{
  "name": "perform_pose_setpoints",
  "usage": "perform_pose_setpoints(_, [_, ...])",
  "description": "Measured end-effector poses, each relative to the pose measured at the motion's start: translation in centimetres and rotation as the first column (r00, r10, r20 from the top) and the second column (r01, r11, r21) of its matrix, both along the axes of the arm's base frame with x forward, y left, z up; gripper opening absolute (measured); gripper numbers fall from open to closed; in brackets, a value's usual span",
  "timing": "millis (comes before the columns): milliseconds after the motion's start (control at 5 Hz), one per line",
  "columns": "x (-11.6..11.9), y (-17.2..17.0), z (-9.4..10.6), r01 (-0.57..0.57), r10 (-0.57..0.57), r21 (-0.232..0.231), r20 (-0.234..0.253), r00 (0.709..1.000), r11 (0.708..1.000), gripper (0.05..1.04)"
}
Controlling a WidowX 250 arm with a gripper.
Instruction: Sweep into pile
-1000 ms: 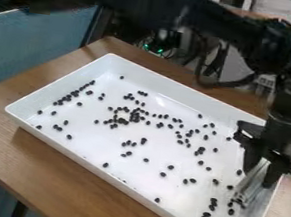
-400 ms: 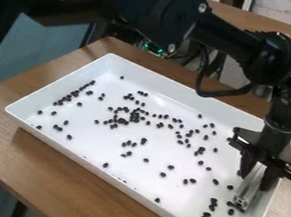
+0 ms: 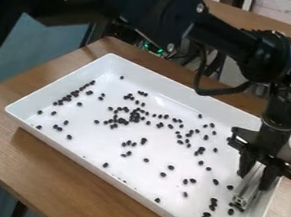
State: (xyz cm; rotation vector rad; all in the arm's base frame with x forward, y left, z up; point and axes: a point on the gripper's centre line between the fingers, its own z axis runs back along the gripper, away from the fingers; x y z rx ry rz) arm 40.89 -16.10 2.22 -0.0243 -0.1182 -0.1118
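Observation:
The gripper (image 3: pixel 255 174) hangs over the right side of the white tray, its two fingers closed on a silvery metal bar (image 3: pixel 248 187). The bar slants down, and its lower end is at the tray floor near the right wall. Small black beans (image 3: pixel 135 115) lie scattered over the tray floor, densest left of the middle. A slanting row of beans (image 3: pixel 75 92) runs along the left side. Several beans (image 3: pixel 213 204) lie just left of the bar's lower end; the bar may hide others.
The white tray (image 3: pixel 124 185) has raised walls all round and stands on a wooden table (image 3: pixel 53 169). The arm crosses above the tray's far side, with a cable looping below it. Dark equipment with green lights stands behind the table.
The arm has lowered slightly from its earliest position, and the gripper with the bar has shifted a little left. One bean left of the bar has a changed position; most others look the same.

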Motion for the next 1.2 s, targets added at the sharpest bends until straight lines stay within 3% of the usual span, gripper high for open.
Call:
perform_pose_setpoints(400, [-0.9, 9.1, -0.5, -0.164, 0.172, 0.118, -0.062, 0.983, 0.979, 0.387])
perform_pose_setpoints(800, [-2.9, 19.2, -0.6, -0.339, 0.362, 0.229, -0.064, 0.93, 0.912, 0.387])
perform_pose_setpoints(1000, [-5.1, 24.1, -0.6, -0.454, 0.479, 0.228, -0.067, 0.875, 0.862, 0.387])
perform_pose_setpoints(1200, [-5.6, 29.1, 0.5, -0.472, 0.498, 0.235, -0.059, 0.865, 0.849, 0.387])
